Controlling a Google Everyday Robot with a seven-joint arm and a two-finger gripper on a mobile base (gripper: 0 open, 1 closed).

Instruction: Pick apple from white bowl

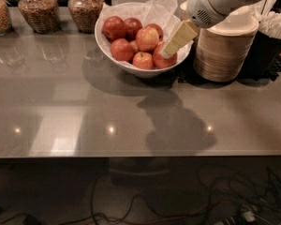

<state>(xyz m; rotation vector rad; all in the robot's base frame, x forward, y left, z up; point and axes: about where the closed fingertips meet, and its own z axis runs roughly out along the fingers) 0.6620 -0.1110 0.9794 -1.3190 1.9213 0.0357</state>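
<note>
The white bowl (107, 48), lined with crinkled white paper, stands at the back middle of the grey counter and holds several apples. The paler pinkish-red apple (147, 39) lies near the bowl's centre, on top of the others. Darker red apples (114, 27) lie to its left and behind it. A smaller red-yellow apple (143, 60) lies at the front. My gripper (169, 49) reaches in from the upper right. Its cream tip is over the bowl's right side, just right of the paler apple and above a red apple (162, 61).
A stack of beige disposable bowls (222, 55) stands right of the white bowl, under my arm. A dark holder of white utensils (274, 29) is at the far right. Three glass jars (35, 11) line the back left. Cables lie on the floor below the counter's front edge.
</note>
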